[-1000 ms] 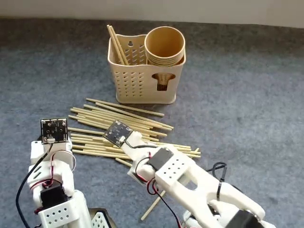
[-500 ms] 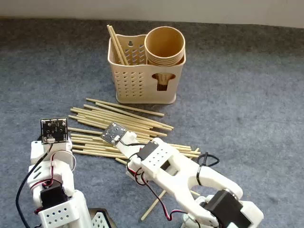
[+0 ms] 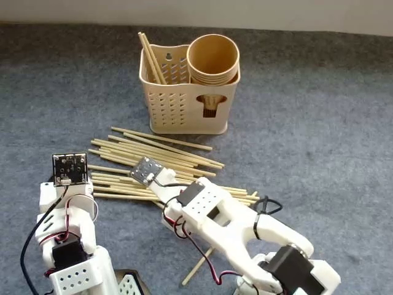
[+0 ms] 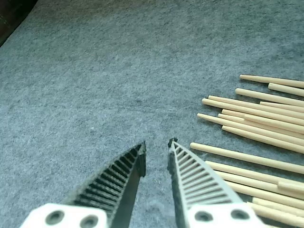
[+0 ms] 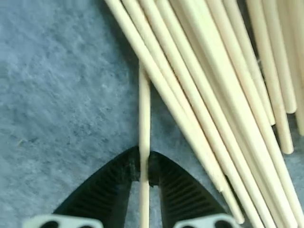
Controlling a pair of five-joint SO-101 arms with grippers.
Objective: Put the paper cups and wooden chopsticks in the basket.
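Wooden chopstick (image 5: 144, 109) pinched alone in your right gripper (image 5: 144, 160), at the edge of the pile (image 5: 213, 95) so it lifts cleanly, while your left gripper (image 4: 156, 144) hangs parted, empty.

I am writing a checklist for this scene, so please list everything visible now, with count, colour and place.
basket: one, cream, at the far middle of the carpet.
paper cups: a nested stack of several, tan, in the basket, on the right in the high view.
standing chopsticks: at least two, pale wood, leaning in the basket's other compartment.
loose chopsticks: many, pale wood, piled on the carpet between basket and arms.
single chopstick: one, pale wood, at the pile's edge.
carpet: one, grey, under everything.
left gripper: black fingers open, over bare carpet beside the pile.
right gripper: black fingers shut on the single chopstick.
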